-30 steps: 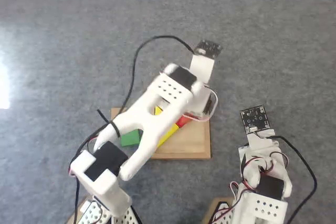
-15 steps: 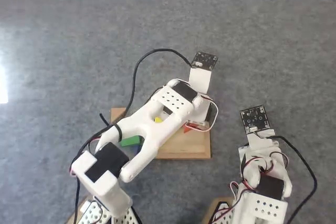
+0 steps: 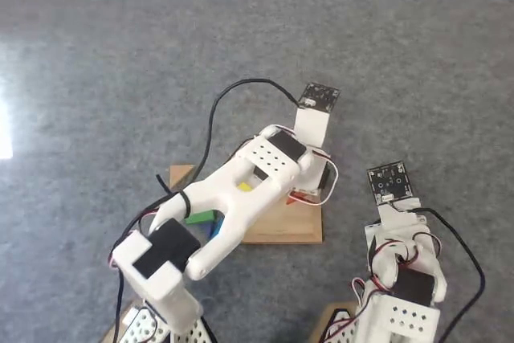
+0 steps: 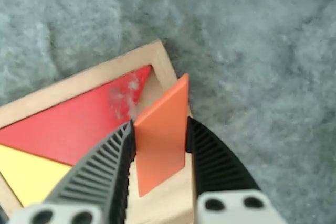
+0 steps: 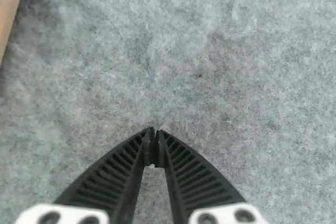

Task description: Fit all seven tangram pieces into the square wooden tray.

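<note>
Left wrist view: ribbed gripper (image 4: 159,125) clamps flat orange piece (image 4: 164,140).

Left arm (image 3: 241,198) low across wooden tray (image 3: 283,227)

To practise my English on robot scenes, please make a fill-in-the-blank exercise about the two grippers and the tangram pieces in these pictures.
1. The piece held upright in the left gripper is ____ in colour.
2. In the wooden tray, the red piece lies flat next to a ____ one.
3. The right gripper is ____ and holds nothing, above the grey mat.

Missing words: orange; yellow; shut.
</note>
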`<action>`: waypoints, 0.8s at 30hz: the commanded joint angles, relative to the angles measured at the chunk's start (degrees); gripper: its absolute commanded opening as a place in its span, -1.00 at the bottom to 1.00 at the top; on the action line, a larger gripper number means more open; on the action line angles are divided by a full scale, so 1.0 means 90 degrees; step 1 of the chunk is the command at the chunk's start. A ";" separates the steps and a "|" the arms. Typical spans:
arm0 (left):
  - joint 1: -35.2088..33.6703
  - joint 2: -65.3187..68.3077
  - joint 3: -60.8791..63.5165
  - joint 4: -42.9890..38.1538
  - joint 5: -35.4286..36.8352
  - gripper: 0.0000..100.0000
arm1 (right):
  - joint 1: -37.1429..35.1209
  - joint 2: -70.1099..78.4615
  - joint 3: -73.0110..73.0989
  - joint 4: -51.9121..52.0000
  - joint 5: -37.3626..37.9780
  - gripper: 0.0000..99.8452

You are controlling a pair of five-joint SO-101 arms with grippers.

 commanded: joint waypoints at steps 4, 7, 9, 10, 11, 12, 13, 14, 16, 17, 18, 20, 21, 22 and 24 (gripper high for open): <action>-0.0049 0.0098 -0.0210 -0.0137 0.0049 -0.73 | 0.0044 -0.0083 0.0117 0.0024 -0.0010 -0.97; -0.0049 0.0088 -0.0210 -0.0137 0.0049 -0.66 | 0.0044 -0.0083 0.0117 0.0024 -0.0010 -0.97; -0.0049 0.0088 -0.0210 -0.0137 0.0049 -0.65 | 0.0044 -0.0083 0.0117 0.0024 -0.0010 -0.97; -0.0059 0.0088 -0.0210 -0.0147 0.0039 -0.65 | 0.0044 -0.0083 0.0117 0.0024 -0.0010 -0.97; -0.0059 0.0088 -0.0220 -0.0147 0.0039 -0.65 | 0.0044 -0.0083 0.0117 0.0024 -0.0010 -0.97; -0.0068 0.0088 -0.0220 -0.0147 0.0039 -0.65 | 0.0044 -0.0083 0.0117 0.0024 -0.0010 -0.97; -0.0068 0.0088 -0.0220 -0.0147 0.0039 -0.65 | 0.0044 -0.0083 0.0117 0.0024 -0.0010 -0.97; -0.0068 0.0088 -0.0220 -0.0147 0.0029 -0.65 | 0.0044 -0.0083 0.0117 0.0024 -0.0010 -0.97; -0.0166 0.0049 -0.0230 -0.0147 0.0010 -0.65 | 0.0044 -0.0083 0.0117 0.0024 -0.0010 -0.97; -0.0264 -0.0020 -0.0249 -0.0147 -0.0039 -0.65 | 0.0044 -0.0083 0.0117 0.0024 -0.0010 -0.97; -0.0391 -0.0117 -0.0249 -0.0147 -0.0117 -0.65 | 0.0044 -0.0083 0.0117 0.0024 -0.0010 -0.97; -0.0596 -0.0313 -0.0249 -0.0147 -0.0205 -0.65 | 0.0044 -0.0083 0.0117 0.0024 -0.0010 -0.97; -0.0645 -0.0371 -0.0249 -0.0156 -0.0274 -0.65 | 0.0044 -0.0083 0.0117 0.0024 -0.0010 -0.97; -0.0654 -0.0420 -0.0249 -0.0176 -0.0371 -0.65 | 0.0044 -0.0083 0.0117 0.0024 -0.0010 -0.97; -0.0635 -0.0410 -0.0269 -0.0186 -0.0537 -0.65 | 0.0044 -0.0083 0.0117 0.0024 -0.0010 -0.97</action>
